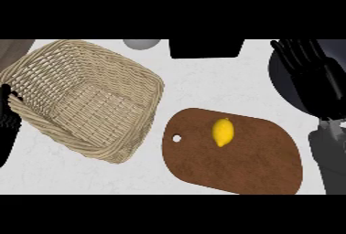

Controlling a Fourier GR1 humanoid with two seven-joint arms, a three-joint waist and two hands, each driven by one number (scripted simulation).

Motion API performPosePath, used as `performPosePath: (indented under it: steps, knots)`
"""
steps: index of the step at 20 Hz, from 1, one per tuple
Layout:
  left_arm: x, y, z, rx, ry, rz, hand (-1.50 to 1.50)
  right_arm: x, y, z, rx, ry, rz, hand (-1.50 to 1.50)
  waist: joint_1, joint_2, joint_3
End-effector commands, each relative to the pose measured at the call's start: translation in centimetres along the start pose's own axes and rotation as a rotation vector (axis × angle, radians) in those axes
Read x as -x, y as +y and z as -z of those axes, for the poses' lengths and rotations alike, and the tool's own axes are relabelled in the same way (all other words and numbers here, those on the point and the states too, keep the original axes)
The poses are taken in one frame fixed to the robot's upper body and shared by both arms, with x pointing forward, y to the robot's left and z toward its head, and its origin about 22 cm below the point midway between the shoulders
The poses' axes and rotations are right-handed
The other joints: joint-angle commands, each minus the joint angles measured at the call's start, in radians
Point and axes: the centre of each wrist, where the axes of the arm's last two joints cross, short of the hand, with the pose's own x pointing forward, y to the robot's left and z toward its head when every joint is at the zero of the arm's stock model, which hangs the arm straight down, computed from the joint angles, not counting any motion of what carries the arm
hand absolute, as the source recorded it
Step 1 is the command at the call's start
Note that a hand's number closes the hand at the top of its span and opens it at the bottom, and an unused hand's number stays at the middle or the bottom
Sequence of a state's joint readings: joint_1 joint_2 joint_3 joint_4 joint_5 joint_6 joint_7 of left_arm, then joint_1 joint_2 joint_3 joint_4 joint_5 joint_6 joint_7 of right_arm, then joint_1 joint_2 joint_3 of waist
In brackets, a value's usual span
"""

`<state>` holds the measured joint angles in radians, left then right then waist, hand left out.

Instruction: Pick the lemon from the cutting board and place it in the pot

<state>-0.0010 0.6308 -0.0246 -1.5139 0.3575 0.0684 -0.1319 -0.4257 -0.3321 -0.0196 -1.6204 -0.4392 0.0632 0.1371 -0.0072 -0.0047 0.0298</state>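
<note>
A yellow lemon [224,131] lies on the brown cutting board [236,169], towards its upper middle. The dark pot [279,87] sits at the right edge, largely hidden behind my right hand [323,89]. That hand is open with its fingers [297,52] straight, pointing to the far side, up and to the right of the lemon and apart from it. My left hand [7,116] grips the basket's rim at the left edge, with only a sliver showing.
A large wicker basket [88,98] fills the left half of the white counter [223,87], its corner close to the board's hole. A grey round object [142,43] and a black block [206,48] sit at the far edge.
</note>
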Motion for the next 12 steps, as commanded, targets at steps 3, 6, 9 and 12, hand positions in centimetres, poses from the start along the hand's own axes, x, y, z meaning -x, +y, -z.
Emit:
performPosePath:
  steps: [3,6,9,12]
  knots:
    - [0.6,-3.1,-0.8,0.123,0.107,-0.014,0.0,4.7,1.9,-1.6,0.125,0.226,-0.181,1.5,-0.017,0.015,-0.032]
    - [1.8,-4.6,-2.6,0.177,0.171,-0.068,0.0,7.9,1.0,-3.7,0.236,0.451,-0.315,1.5,-0.051,0.034,-0.038]
    - [2.1,-3.5,-4.2,0.131,0.182,-0.069,0.0,3.3,-3.5,-3.1,0.463,0.185,-0.681,-1.5,-0.123,0.02,-0.048]
    - [2.7,-4.8,-6.0,0.149,0.235,-0.114,0.0,3.3,0.2,-2.5,0.542,-0.034,-0.655,-1.5,-0.123,0.016,-0.038]
